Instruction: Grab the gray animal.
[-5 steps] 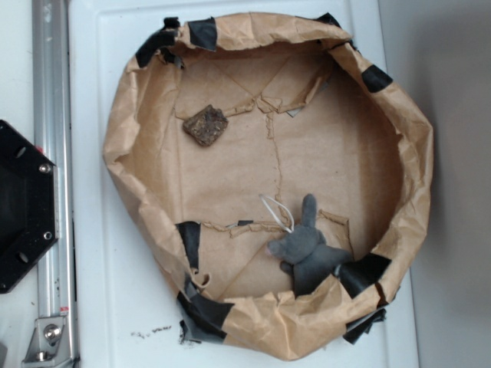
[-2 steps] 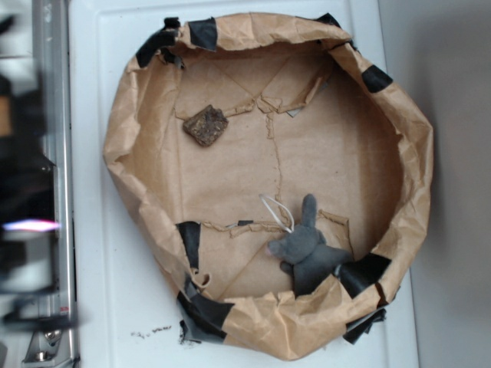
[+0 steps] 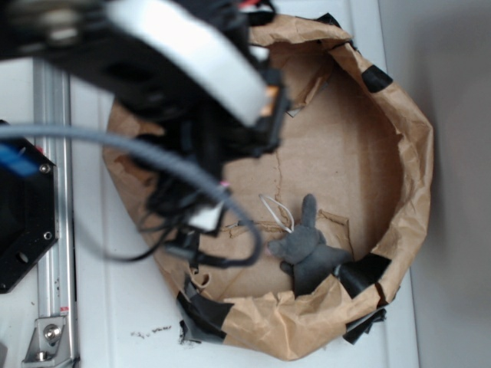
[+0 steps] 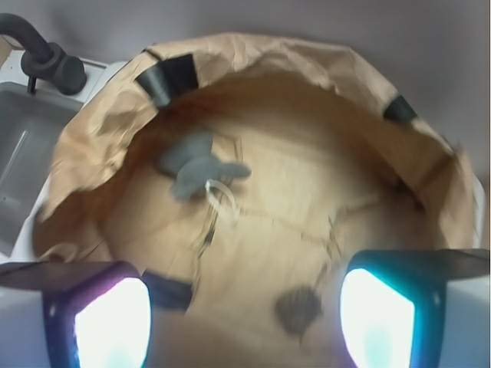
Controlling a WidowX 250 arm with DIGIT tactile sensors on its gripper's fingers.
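While the gray animal [image 3: 308, 249] lies against the paper basin's [image 3: 414, 176] near-right wall, its white string loop [image 3: 278, 211] toward the middle, the gripper [image 4: 244, 310] hovers well apart, jaws spread. Descending there risks snagging the crumpled wall or the loop.

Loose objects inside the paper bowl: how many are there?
2. The gray animal lies near the paper wall; the brown chunk sits lower in the wrist view, between the gripper fingers. In the exterior view the arm hides the chunk and could hide more.
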